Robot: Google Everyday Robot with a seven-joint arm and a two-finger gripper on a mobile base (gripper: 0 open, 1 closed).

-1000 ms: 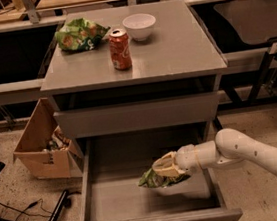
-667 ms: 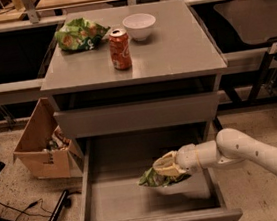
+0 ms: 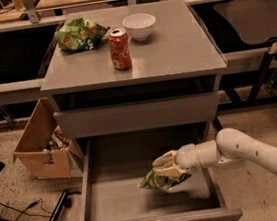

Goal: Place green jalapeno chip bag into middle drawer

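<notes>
Olive-green foil shows under the gripper (image 3: 165, 168), which reaches in from the right on its white arm (image 3: 244, 152) and is opening at the upper edge of the green jalapeno chip bag (image 3: 155, 182). The bag is inside the outline of the pulled-out middle drawer (image 3: 86, 189), toward its right side. From where I stand it looks to be just off the grey floor rather than lying on it, though I can't be sure of the gap. So the carrying part reads as done: the drawer is open and the bag is within its walls. What is left, I'd judge, is letting go fully and lifting the arm clear. Up on the cabinet top (image 3: 176, 52) the puffier bright green bag (image 3: 80, 34), the red soda can (image 3: 120, 49) and the white bowl (image 3: 139, 26) sit apart from all this, and a cardboard box (image 3: 42, 144) stands on the floor to the left.
</notes>
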